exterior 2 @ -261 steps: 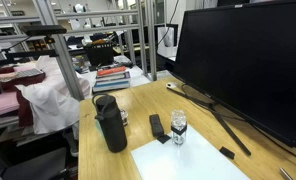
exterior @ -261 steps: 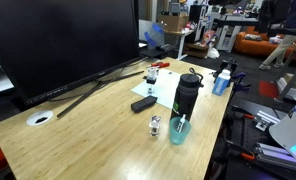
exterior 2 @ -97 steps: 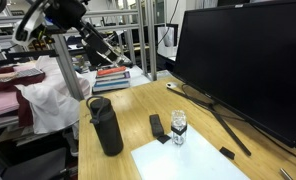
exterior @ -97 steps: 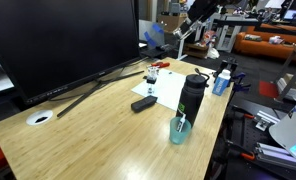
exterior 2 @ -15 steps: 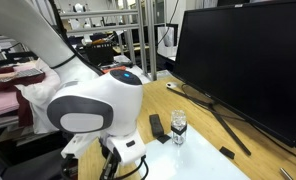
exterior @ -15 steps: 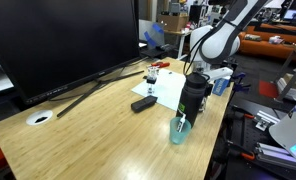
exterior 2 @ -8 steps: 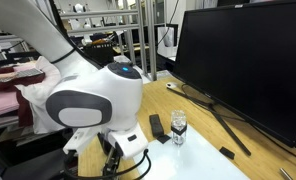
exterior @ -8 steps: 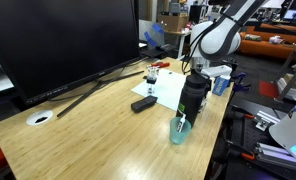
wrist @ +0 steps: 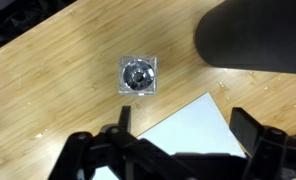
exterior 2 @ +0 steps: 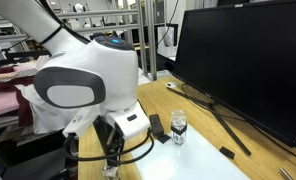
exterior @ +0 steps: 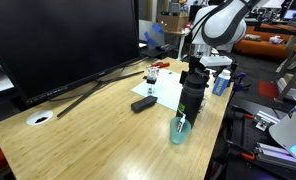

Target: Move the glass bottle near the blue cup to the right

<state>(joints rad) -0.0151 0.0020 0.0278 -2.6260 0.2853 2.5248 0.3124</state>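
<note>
One risk, bottle: the tiny clear glass bottle with a silvery top [wrist: 138, 75] stands upright on the pale wooden desk [wrist: 48, 90], off to the left of the hand's centre line. Coming straight down from here would probably clip it with a finger and tip it.
Risk, hand: the dark two-fingered hand [wrist: 183, 122] hangs spread wide with nothing in it. Closing off-centre on slick glass could squirt the bottle away.
Risk, flask: the tall matt black flask [wrist: 258, 35] stands near the bottle's right. In an exterior view the hand hovers behind the flask, so drifting into it could knock it over.
Risk, cup: the small translucent teal-blue tapered cup [exterior: 178, 131] sits just in front of the flask. The bottle stands well clear of it, with the flask between them. A carry to the right could sweep into it.
Bottle make: squarish glass shoulders, round metallic cap, hard, smooth, likely light.
Paper: a flat white sheet [wrist: 203, 125] lies under the hand.
Flask make: rounded, dull finish, top-heavy looking.
Cup make: thin-walled, glossy, easily toppled.
</note>
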